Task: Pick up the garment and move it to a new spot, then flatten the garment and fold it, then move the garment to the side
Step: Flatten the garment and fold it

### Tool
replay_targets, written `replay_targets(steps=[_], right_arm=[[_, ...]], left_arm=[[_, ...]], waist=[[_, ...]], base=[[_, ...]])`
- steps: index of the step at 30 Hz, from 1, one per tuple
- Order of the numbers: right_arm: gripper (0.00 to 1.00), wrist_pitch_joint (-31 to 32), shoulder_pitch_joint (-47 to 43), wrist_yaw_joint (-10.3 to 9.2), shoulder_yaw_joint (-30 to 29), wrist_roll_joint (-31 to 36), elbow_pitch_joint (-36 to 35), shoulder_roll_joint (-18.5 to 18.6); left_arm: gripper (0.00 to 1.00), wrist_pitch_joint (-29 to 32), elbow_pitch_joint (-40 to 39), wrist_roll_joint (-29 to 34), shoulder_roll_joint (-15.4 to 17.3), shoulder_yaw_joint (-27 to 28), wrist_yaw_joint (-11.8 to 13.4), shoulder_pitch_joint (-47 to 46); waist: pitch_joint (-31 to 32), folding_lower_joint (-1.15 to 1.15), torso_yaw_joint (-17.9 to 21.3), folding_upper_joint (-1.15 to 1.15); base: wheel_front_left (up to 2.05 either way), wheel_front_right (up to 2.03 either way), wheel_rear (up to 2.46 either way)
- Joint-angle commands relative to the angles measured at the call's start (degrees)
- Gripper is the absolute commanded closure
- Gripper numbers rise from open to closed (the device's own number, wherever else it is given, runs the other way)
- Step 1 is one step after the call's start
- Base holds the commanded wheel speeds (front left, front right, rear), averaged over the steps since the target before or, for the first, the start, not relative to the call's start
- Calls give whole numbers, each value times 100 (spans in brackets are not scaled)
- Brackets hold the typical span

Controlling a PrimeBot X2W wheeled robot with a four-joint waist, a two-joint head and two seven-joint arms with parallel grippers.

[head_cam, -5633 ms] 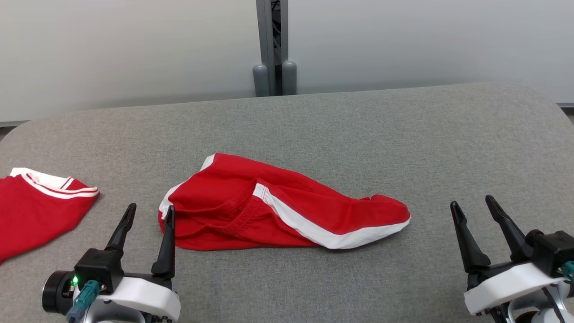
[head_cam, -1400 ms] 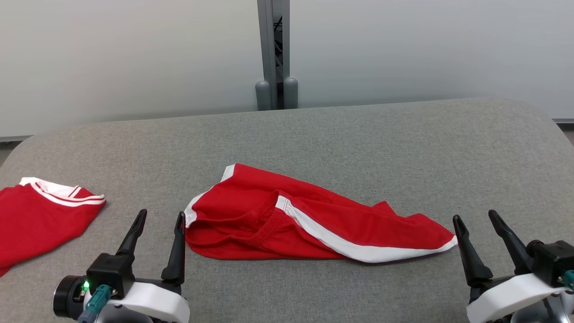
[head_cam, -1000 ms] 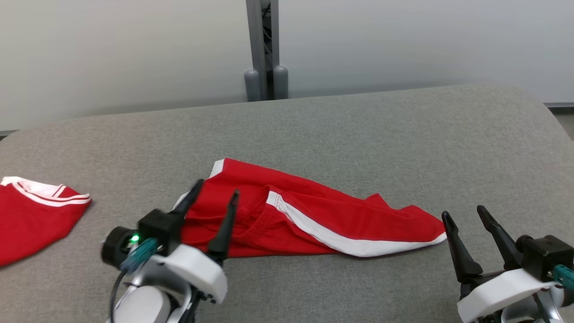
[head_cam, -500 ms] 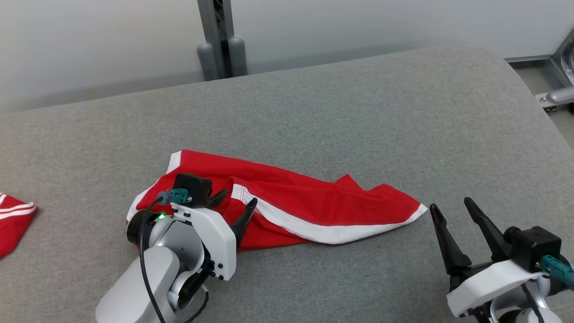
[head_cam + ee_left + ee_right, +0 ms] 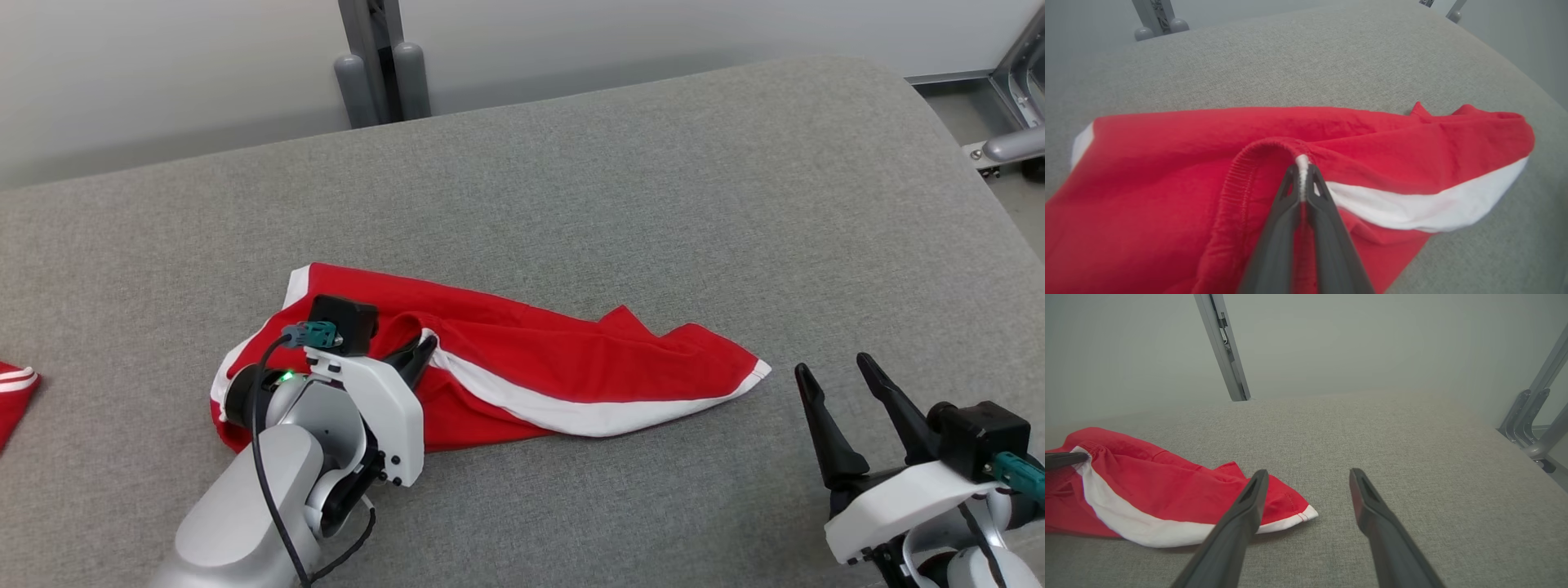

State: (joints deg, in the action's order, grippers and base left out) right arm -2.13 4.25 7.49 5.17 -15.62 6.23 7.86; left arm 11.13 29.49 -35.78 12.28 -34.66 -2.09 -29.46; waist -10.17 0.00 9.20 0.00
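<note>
Clamping garment [image 5: 555,359] now, formerly open: left gripper [image 5: 1302,170]

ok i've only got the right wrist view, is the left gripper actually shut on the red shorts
Observer: Yes. In the left wrist view the left gripper is pinched shut on the shorts at the waistband, where the white stripe ends.
Operator: anything else lying around
Observer: A second red garment with white trim, at the head view's far left edge.
Operator: is mine touching the shorts
Observer: No. In the head view the right gripper is open, apart from the hem corner.
</note>
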Motion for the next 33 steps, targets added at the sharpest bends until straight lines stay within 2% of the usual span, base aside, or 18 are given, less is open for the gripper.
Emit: replay_targets(steps=[1, 6, 12, 17, 19, 20, 21, 22, 23, 28, 33], right_arm=[[0, -23, 60, 1, -21, -33, 38, 86], [0, 87, 364, 1, 129, -146, 498, 378], [0, 78, 962, 1, 645, -478, 1406, 680], [0, 15, 1311, 1, 1060, -734, 2057, 794], [53, -16, 1402, 1, 1186, -842, 2274, 814], [53, -16, 1402, 1, 1186, -842, 2274, 814], [61, -10, 1443, 1, 1267, -903, 2388, 817], [75, -9, 1462, 1, 1347, -963, 2480, 814], [100, -32, 1485, 1, 1398, -1012, 2568, 810], [100, -273, 1573, -2, 1528, -1264, 2813, 847], [100, -867, 1602, 0, 1278, -1430, 2542, 902]], left_arm=[[100, -13, -15, 42, 35, -11, -27, -93], [100, -28, -190, 111, 39, -79, 1, -201], [100, -46, -436, 215, 19, -178, 25, -301], [100, -102, -580, 271, 7, -236, 46, -312], [100, -116, -628, 281, 4, -251, 60, -313], [100, -116, -628, 281, 4, -251, 60, -313], [100, -121, -646, 284, 9, -252, 58, -313], [100, -142, -668, 278, 15, -247, 66, -309], [100, -156, -686, 276, 25, -247, 73, -301], [100, -334, -813, 300, 74, -187, 147, -206], [100, -594, -1101, 303, 147, -65, 288, -72]], waist=[[-21, 0, -24, 0], [-189, 0, -142, 0], [-427, 0, -353, 0], [-558, 0, -495, 0], [-591, 0, -527, 0], [-591, 0, -527, 0], [-606, 0, -536, 0], [-619, 0, -541, 0], [-629, 0, -543, 0], [-623, 0, -533, 0], [-464, 0, -514, 0]], base=[[0, 0, 0], [0, 0, 0], [0, 0, 0], [0, 0, 0], [0, 0, 0], [0, 0, 0], [0, 0, 0], [0, 0, 0], [0, 0, 0], [0, 0, 0], [0, 0, 0]])
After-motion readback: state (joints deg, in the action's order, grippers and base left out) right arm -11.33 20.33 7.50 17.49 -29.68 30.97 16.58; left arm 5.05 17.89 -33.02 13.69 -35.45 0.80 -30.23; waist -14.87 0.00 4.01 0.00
